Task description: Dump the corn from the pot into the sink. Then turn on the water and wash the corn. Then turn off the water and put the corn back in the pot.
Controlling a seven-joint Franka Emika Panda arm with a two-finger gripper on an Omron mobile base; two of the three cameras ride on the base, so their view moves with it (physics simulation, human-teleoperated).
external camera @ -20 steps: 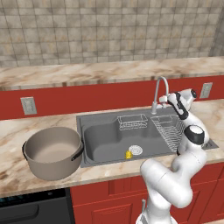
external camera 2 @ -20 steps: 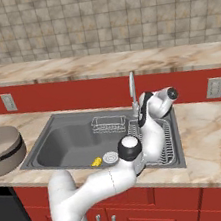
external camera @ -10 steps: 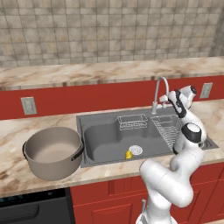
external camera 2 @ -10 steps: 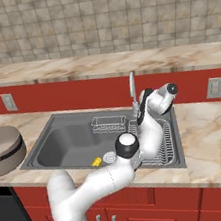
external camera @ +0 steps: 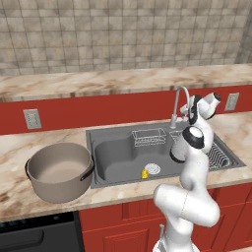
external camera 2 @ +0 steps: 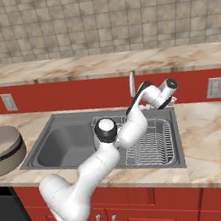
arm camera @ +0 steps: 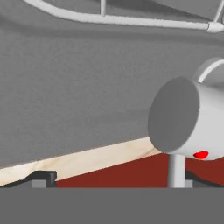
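The small yellow corn (external camera: 144,173) lies on the floor of the sink's left basin (external camera: 115,155), beside the round silver drain (external camera: 153,169). The taupe pot (external camera: 59,170) stands upright on the counter left of the sink (external camera 2: 56,141), showing a bare beige inside; its edge is the pot (external camera 2: 2,150) at the far left. My gripper (external camera: 190,112) is raised at the back of the sink, right beside the curved faucet (external camera: 178,101), open with nothing between its fingers. In the hand view the gripper (arm camera: 118,179) faces the faucet's grey cylindrical handle (arm camera: 183,118), which bears a red dot.
A wire dish rack (external camera: 219,156) fills the right basin, and a small wire basket (external camera: 147,137) hangs at the sink's back edge. The rack (external camera 2: 151,144) lies under my forearm. Red backsplash and wall outlets (external camera: 32,118) stand behind the marble counter.
My elbow has swung left over the sink and the hand has risen slightly beside the faucet. Corn and pot have not moved; the jaws stay open.
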